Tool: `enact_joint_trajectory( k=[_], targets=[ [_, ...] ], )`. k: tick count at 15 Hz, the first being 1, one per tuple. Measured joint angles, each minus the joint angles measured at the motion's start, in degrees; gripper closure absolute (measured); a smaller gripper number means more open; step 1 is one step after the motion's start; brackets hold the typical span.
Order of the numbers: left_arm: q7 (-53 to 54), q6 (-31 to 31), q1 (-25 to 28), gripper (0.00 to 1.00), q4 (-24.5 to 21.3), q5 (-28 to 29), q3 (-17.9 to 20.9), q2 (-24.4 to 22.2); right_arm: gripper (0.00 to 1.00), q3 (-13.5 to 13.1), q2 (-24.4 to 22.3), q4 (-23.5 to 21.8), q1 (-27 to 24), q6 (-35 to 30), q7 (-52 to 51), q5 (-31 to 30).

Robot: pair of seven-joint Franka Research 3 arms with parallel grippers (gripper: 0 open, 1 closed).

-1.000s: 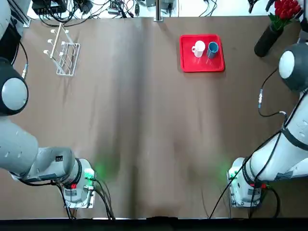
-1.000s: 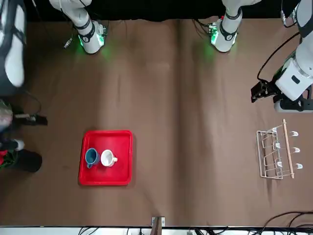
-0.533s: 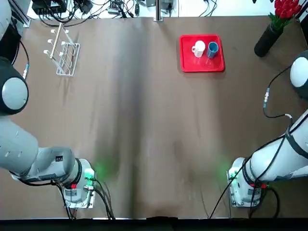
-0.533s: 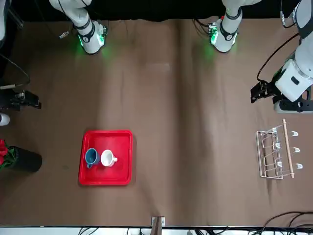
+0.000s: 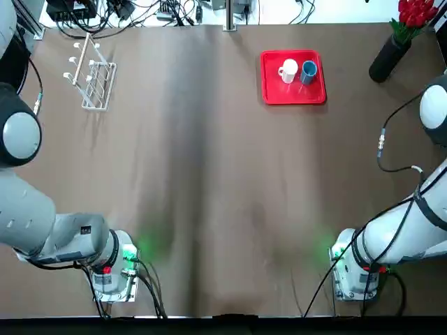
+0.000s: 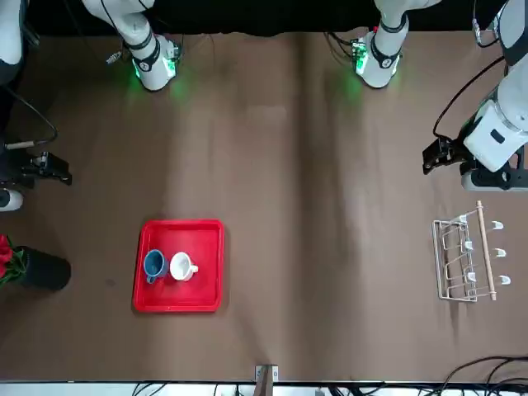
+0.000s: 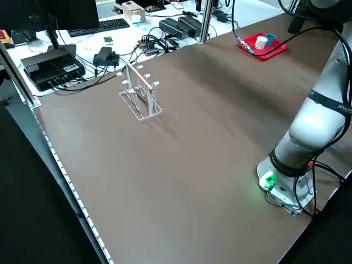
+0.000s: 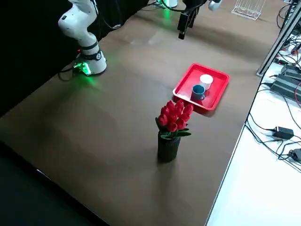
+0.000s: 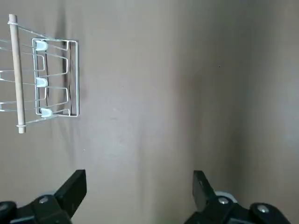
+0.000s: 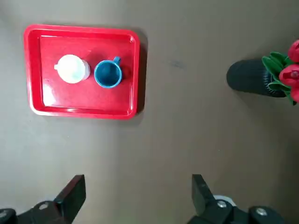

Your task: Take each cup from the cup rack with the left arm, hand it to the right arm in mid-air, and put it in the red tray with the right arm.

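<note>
- Table [image 5: 209,174]: brown surface, carrying everything below.
- Left arm [image 5: 42,230]: base at the near left corner. Left gripper [image 9: 139,189] hangs high above bare table near the cup rack, fingers spread wide, nothing between them.
- Right arm [image 5: 405,230]: base at the near right corner. Right gripper [image 10: 138,191] hangs high above the table between the red tray and the vase, fingers spread wide, empty.
- Red tray [image 5: 293,94]: flat, bright red, square with rounded corners and a low rim; sits near the far edge, right of centre.
- Cup rack [image 5: 91,80]: white wire, upright pegs on a rectangular base, at the far left corner; no cup on any peg.
- Black vase [image 5: 386,59] of red flowers: far right corner, apart from the tray.
- White cup [image 5: 288,70] and blue cup [image 5: 309,71]: both upright inside the tray, side by side, just apart; the blue one lies toward the table's right edge.
</note>
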Motion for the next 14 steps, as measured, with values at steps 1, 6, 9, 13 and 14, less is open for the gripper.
enact_joint_trajectory(
  k=[1, 6, 9, 13, 14],
  targets=[
    [0.0, 0.2, 0.0, 0.0, 0.1, -0.1, 0.0, 0.0, 0.0, 0.8, -0.3, 0.0, -0.6, 0.5, 0.1, 0.0],
    [0.0, 0.4, 0.4, 0.0, 0.8, -1.2, 0.2, 0.0, 0.0, 4.0, -1.8, -1.5, -4.0, 3.3, 0.4, -0.1],
    [0.0, 0.6, 0.4, 0.0, 1.8, -1.3, 0.2, 0.5, 0.0, 5.4, -4.0, -6.4, -4.8, 8.7, 0.6, -0.1],
    [0.0, 0.6, 0.5, 0.0, 2.6, -1.3, 0.2, 1.0, 0.0, 6.5, -7.7, -12.5, -4.8, 11.3, 0.7, -0.6],
    [0.0, 0.6, 0.5, 0.0, 2.6, -1.3, 0.2, 1.0, 0.0, 6.5, -7.8, -12.6, -4.8, 11.4, 0.7, -0.8]
  ],
)
